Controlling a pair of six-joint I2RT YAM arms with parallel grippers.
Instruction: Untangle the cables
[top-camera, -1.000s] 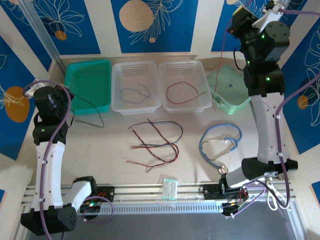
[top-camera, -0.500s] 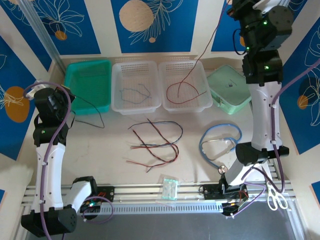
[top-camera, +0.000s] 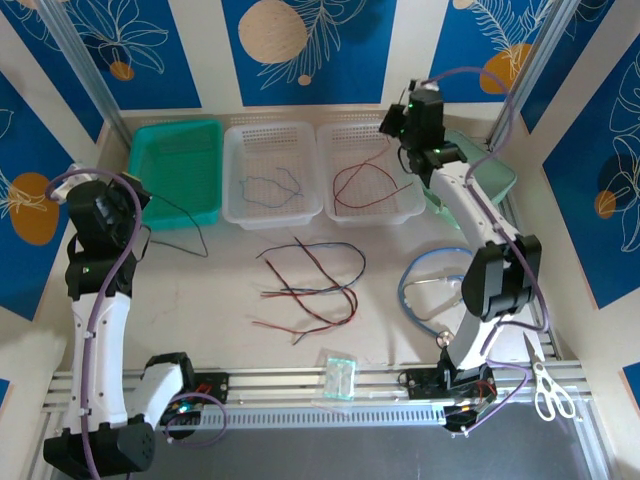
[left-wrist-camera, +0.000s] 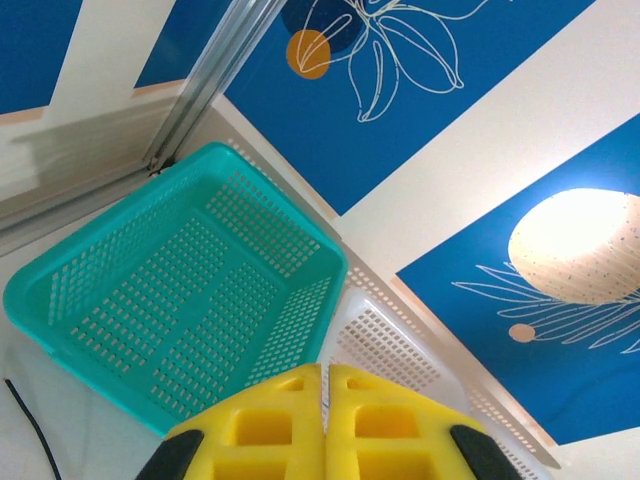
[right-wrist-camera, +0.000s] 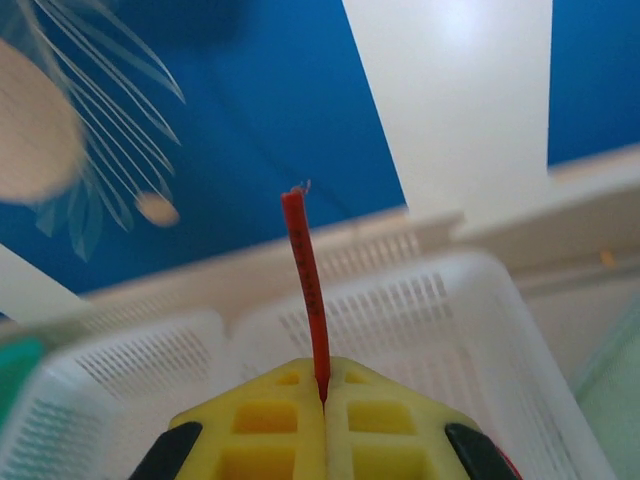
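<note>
While the right arm reaches far across the table, its right gripper (right-wrist-camera: 322, 378) hangs over the right-hand white basket (top-camera: 370, 216) with its yellow fingers clenched on the red cable (right-wrist-camera: 312, 290). In the right wrist view a short end of that cable sticks up past the fingertips. In the top view the cable runs down from the gripper into the basket, where the rest of it lies in a loose loop on the floor.

The left gripper (left-wrist-camera: 323, 378) is held up at the left side, facing the teal basket (top-camera: 178, 168), with its two yellow fingers pressed together. Whether anything thin is pinched in the seam cannot be told. A black cable (top-camera: 197, 226) leads from beside that arm out onto the table (top-camera: 230, 300) near the teal basket and bends back to the left.

A blue cable (top-camera: 268, 187) lies curled in the middle white basket (top-camera: 270, 218). The tangled cables (top-camera: 310, 285), red, black and blue strands crossing each other, lie on the bare table in the middle, nearer than the baskets. To their right lies a light-blue stethoscope (top-camera: 440, 285), just beside the right arm. A mint-green box (top-camera: 470, 195) sits at the far right, partly behind that arm. A small clear packet (top-camera: 340, 375) rests on the near rail, and white scissors (top-camera: 548, 390) lie at the near right.
</note>
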